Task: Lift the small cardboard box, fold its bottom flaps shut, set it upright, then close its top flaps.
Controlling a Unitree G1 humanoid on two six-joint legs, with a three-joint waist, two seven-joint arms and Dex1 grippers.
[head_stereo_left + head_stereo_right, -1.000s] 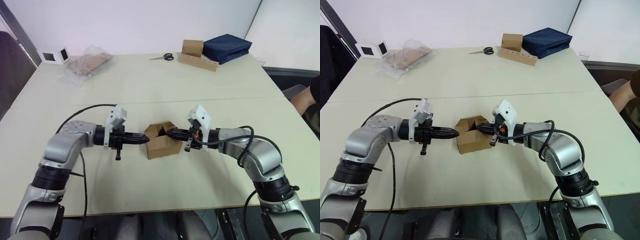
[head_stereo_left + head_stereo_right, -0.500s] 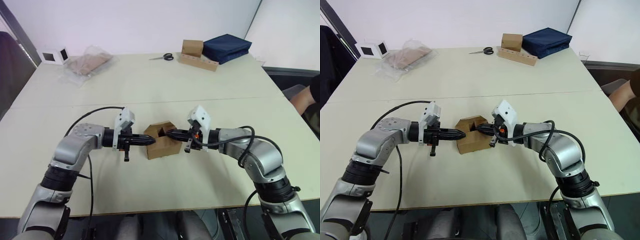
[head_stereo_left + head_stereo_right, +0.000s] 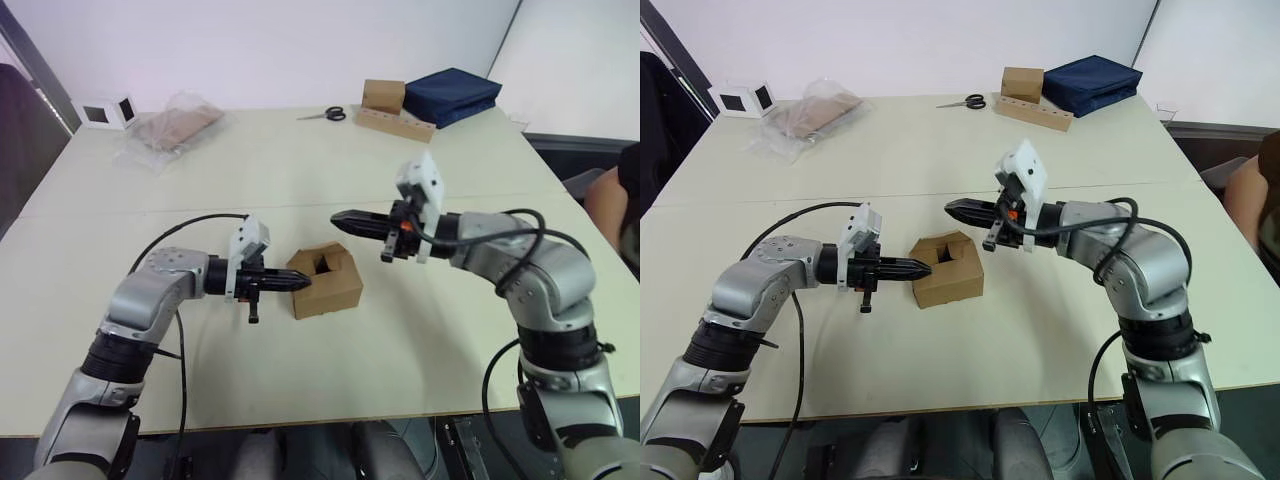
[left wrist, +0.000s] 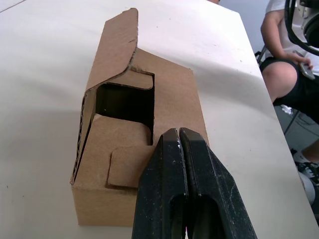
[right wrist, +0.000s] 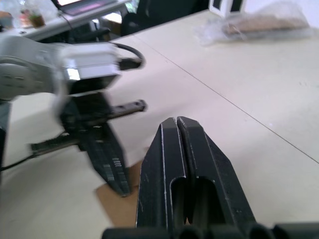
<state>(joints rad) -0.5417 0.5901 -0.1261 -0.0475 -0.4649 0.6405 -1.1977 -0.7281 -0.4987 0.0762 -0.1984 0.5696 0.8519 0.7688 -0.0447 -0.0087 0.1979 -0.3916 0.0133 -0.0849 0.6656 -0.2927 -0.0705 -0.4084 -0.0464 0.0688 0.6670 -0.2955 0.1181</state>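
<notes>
The small cardboard box (image 3: 327, 285) stands on the table between my arms. Its top flaps (image 4: 172, 94) are folded down most of the way, leaving a dark gap (image 4: 127, 102) in the middle. One flap (image 4: 118, 47) still tilts up, and a tuck tab (image 4: 124, 168) lies on the near flap. My left gripper (image 3: 299, 283) is shut, its tips resting against the box's top left edge. My right gripper (image 3: 338, 217) is shut and empty, hanging in the air above and just behind the box. The bottom flaps are hidden under the box.
At the table's far side lie scissors (image 3: 326, 114), a squarer brown box (image 3: 384, 95) on a long cardboard strip (image 3: 397, 124), and a navy bag (image 3: 452, 94). A clear plastic bag (image 3: 176, 127) sits far left. A person (image 3: 618, 188) sits by the right edge.
My right gripper has lifted off the box, up and away from it. My left gripper moved in against the box's left side and stays there. The box's flaps lie flatter.
</notes>
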